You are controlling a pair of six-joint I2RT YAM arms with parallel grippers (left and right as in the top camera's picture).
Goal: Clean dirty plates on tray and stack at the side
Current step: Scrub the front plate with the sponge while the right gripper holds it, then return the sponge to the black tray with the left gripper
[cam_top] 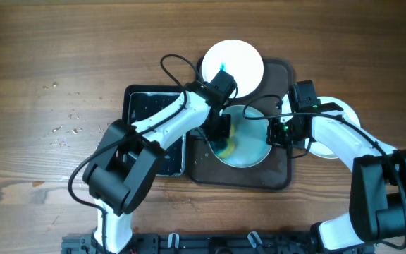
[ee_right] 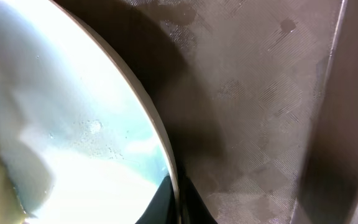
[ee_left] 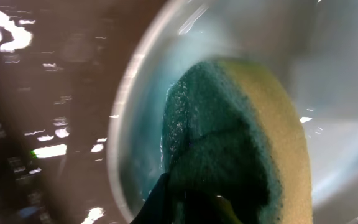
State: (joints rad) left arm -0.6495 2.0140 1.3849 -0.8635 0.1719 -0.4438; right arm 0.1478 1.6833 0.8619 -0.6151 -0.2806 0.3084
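Overhead: the tray sits at centre frame on the table. The mid plate lies in it. The top plate, blue smear at its centre, overhangs the tray's upper edge. A side plate rests on the table at right, partly hidden under the right arm. The left gripper presses a sponge onto the mid plate's left part. The right gripper is at that plate's right rim. The black tray lies at left, under the left arm.

Left wrist: the left gripper is clamped on the sponge, teal face turned up and to the left, on the wet plate, close to its rim. Blue-green tint shows around the sponge.

Right wrist: the right gripper is closed on the plate's rim, one finger either side, at the bottom of the frame. The tray floor fills the right.

Risks, as I judge them: the sponge works near the rim, so a hard push could tip or slide the wet plate out of the thin rim hold. A stroke running off the edge would smear the tray. Wiping toward the right gripper could bring the two grippers together. A wide sweep upward might knock the overhanging top plate.
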